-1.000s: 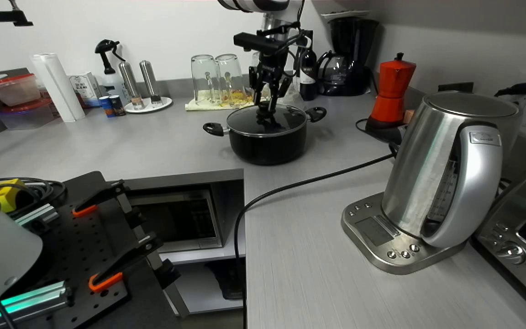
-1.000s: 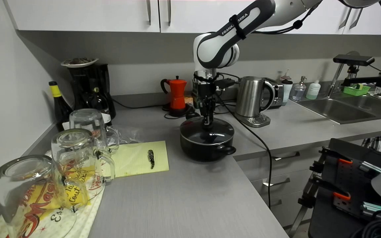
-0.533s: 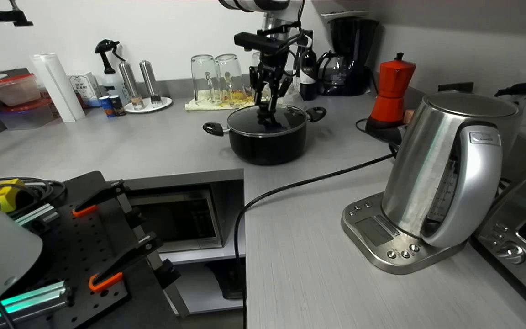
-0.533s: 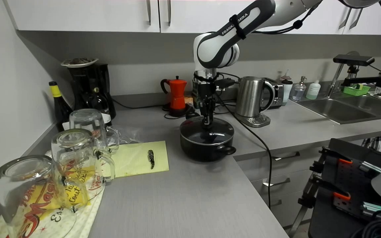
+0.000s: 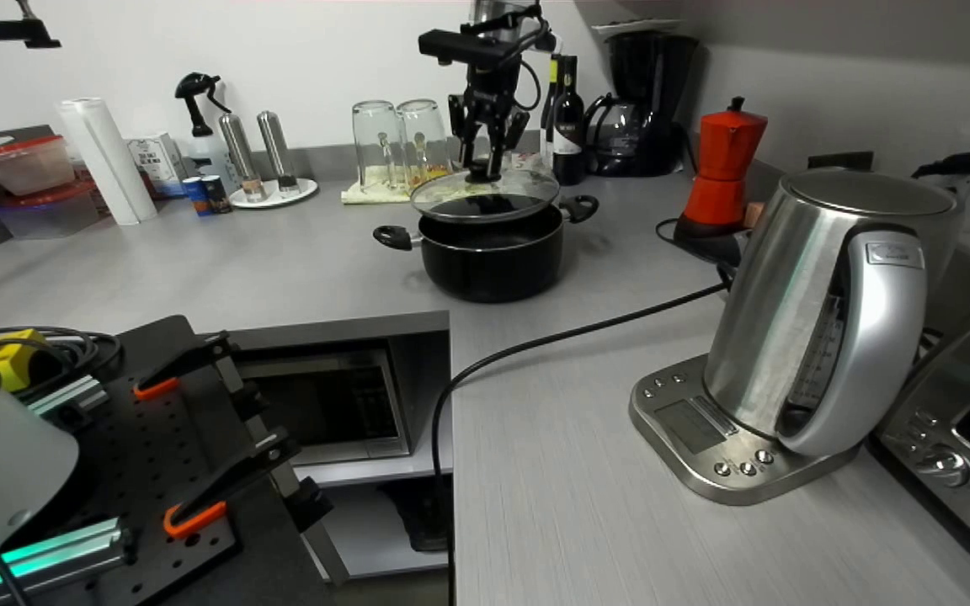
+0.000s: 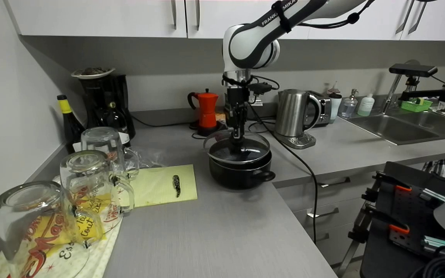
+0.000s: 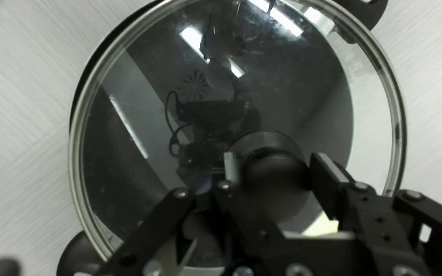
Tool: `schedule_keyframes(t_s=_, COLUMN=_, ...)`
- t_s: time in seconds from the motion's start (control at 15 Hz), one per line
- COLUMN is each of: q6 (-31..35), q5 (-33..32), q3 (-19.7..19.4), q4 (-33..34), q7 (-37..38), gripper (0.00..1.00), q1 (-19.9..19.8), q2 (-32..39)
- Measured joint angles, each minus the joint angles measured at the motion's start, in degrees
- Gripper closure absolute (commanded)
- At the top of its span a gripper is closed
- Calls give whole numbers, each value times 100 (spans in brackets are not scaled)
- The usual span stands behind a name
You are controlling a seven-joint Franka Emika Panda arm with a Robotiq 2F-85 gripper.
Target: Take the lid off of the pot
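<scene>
Gripper (image 5: 482, 164): it pinches the black knob (image 7: 276, 172) of the lid (image 5: 485, 206), with a finger on each side.
Lid: it hangs over the pot (image 5: 492, 273), a bit off to one side, and looks nearly flat. Both exterior views show a gap along the front. I cannot tell if the far edge touches.
Pot: it sits on the counter (image 6: 191, 239), handles (image 5: 392, 238) sticking out.
Job: the lifting looks mostly done, I think. Moving the lid away and putting it down is probably left.
Rim (image 7: 399, 153): go straight up before going sideways, so it should not bump the pot.
Knob: squeeze firmly. It is small and the glass is wide, so the lid might tip or spin.
Mugs (image 6: 33, 227): do not swing that way, because glass hitting glass could break.
Kettle (image 6: 291, 112): keep away from it, and from the red moka pot (image 6: 207, 110).
Counter: lower the lid slowly beside the pot, and let go only once it rests there.
</scene>
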Motion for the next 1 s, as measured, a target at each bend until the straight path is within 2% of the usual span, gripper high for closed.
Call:
schedule_keyframes(t_s=0.4, q6=-12, q5=-9, q3=228, q4=-438, q7=-124, gripper=76, q1=92, q2=-677)
schedule_keyframes(t_s=1.0, q6=-119, q5=-107, q3=881, q4=-1870, q7=-796, gripper=76, q1=624, q2=-1554)
